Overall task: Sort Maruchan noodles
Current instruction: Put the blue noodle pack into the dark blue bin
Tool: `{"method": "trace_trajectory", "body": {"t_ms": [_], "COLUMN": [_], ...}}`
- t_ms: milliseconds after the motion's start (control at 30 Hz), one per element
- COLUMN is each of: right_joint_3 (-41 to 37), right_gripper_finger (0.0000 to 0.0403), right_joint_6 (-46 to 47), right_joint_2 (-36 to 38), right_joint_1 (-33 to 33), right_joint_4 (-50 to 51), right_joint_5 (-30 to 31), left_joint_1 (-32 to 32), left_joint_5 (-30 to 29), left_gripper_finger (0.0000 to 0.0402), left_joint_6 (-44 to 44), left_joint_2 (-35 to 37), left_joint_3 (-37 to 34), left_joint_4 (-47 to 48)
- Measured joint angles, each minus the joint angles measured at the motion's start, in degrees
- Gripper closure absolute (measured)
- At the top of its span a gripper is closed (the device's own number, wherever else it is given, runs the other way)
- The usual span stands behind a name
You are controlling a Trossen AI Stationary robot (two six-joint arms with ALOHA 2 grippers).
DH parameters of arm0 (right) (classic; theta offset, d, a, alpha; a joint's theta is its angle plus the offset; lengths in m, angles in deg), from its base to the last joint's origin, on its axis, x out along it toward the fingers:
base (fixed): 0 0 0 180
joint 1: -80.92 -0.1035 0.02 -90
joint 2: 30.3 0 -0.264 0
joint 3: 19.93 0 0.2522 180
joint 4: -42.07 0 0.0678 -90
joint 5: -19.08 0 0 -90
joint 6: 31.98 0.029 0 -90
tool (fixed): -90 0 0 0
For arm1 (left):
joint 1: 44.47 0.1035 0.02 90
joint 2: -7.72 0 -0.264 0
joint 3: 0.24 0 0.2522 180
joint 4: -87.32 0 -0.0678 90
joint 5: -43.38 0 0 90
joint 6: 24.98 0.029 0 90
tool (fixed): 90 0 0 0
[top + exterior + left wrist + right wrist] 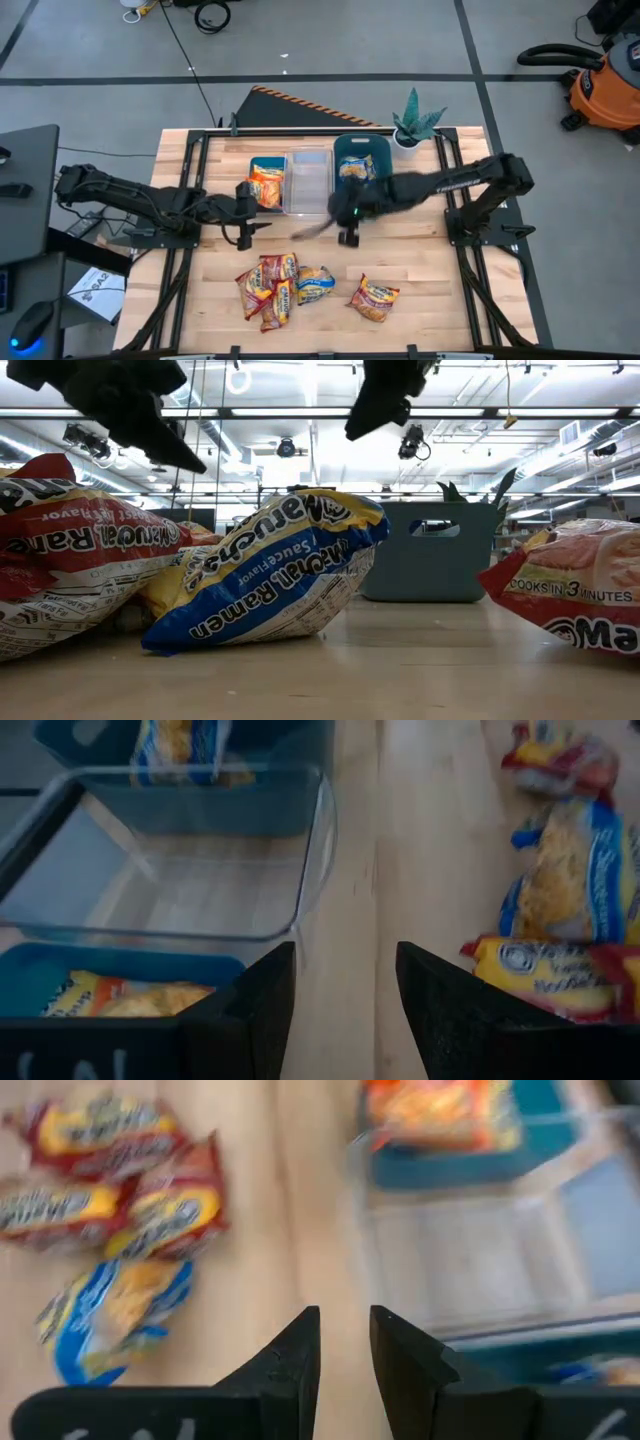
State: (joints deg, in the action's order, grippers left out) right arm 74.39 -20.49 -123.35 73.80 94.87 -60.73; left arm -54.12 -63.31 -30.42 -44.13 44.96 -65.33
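Currently listed: packets (272, 287), a loose cluster on the near half of the table (430, 270) — red ones overlapping at one end, a blue one (314, 284) just beside them, one red packet (373, 297) apart toward my right side. Already sorted: an orange packet in the left bin (265, 182), a blue one in the teal bin (361, 160); the clear bin (308, 181) between them holds nothing I can see.

Left gripper (244, 226): above the table just in front of the left bin, fingers (250, 1010) apart by a moderate gap, empty. Right gripper (347, 222): in front of the clear and teal bins, fingers (290, 1365) narrowly parted, empty.

Step in hand, as I judge it: fetch the next packet. Best taken flat from above, pinching a crinkled edge (the wrappers look slippery and puffed), and starting with the lone red one, since overlapped packets may drag neighbours.

Surroundings: plant (415, 122) at the far corner, clear of the work. Obstacle: my two arms sit close together mid-table, so one should move at a time.
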Motion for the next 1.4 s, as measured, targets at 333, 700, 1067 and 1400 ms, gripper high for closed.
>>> {"method": "trace_trajectory", "body": {"t_ms": [333,700,1067,1400], "right_joint_3": [5.7,20.6,21.9,22.2], "right_gripper_finger": [0.0306,0.0304,0.0288,0.0283], "right_joint_6": [3.5,0.5,7.8,5.3], "right_joint_2": [-9.4,-19.4,-22.3,-22.1], "right_joint_1": [-8.9,-12.6,-13.1,-14.7], "right_joint_4": [1.1,5.3,6.5,5.6], "right_joint_5": [-1.3,-4.3,-7.2,-5.3], "left_joint_1": [0.2,0.9,0.4,0.5], "left_joint_5": [0.0,0.0,0.0,-0.8], "left_gripper_finger": [0.0221,0.0221,0.0221,0.0221], "left_joint_6": [-4.0,-2.9,-1.4,-0.9], "left_joint_2": [0.6,2.1,10.8,10.7], "left_joint_3": [0.0,0.0,0.1,-2.3], "left_joint_4": [-0.7,2.0,7.5,4.4]}}
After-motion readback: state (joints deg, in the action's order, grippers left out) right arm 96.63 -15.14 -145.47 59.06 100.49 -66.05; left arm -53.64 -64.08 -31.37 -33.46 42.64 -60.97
